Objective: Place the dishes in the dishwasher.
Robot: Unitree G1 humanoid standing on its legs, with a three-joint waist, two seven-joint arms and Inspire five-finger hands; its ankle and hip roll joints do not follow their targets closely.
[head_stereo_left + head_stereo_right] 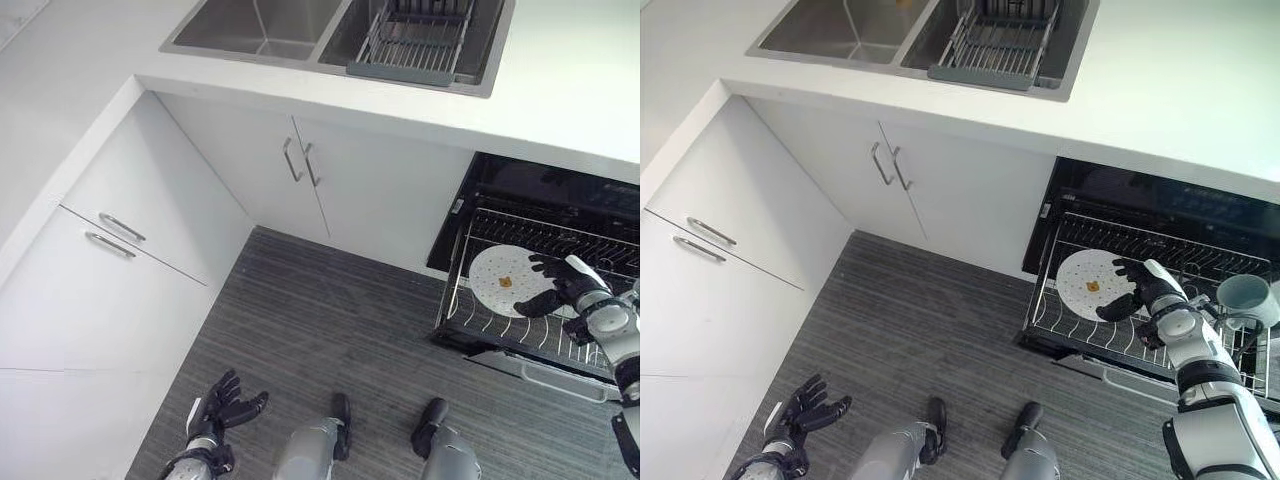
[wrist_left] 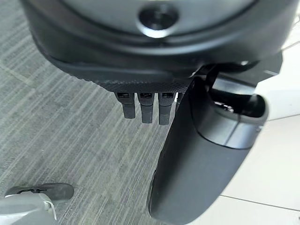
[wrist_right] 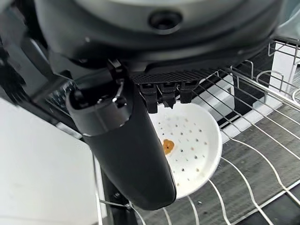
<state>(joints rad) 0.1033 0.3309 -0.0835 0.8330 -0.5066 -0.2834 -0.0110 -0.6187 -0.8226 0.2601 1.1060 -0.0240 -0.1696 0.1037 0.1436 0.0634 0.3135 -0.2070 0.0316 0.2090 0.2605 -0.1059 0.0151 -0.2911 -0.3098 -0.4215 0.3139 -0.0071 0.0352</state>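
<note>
A white plate (image 1: pixel 497 283) with an orange spot at its middle rests in the pulled-out lower rack (image 1: pixel 478 322) of the open dishwasher (image 1: pixel 560 190). My right hand (image 1: pixel 566 286) is at the plate's right rim, open, its fingers over the upper edge and its thumb by the lower edge. In the right wrist view the plate (image 3: pixel 197 154) faces the palm past the straight fingers (image 3: pixel 164 96). A pale mug (image 1: pixel 1245 299) sits in the rack right of that hand. My left hand (image 1: pixel 222 407) hangs open over the floor at the lower left, holding nothing.
A double sink (image 1: pixel 255 28) is set in the white counter, its right basin holding a grey wire dish rack (image 1: pixel 415 42). White cabinet doors (image 1: pixel 300 170) and drawers (image 1: pixel 120 235) line the corner. Grey plank floor (image 1: pixel 330 320) lies between them and the dishwasher.
</note>
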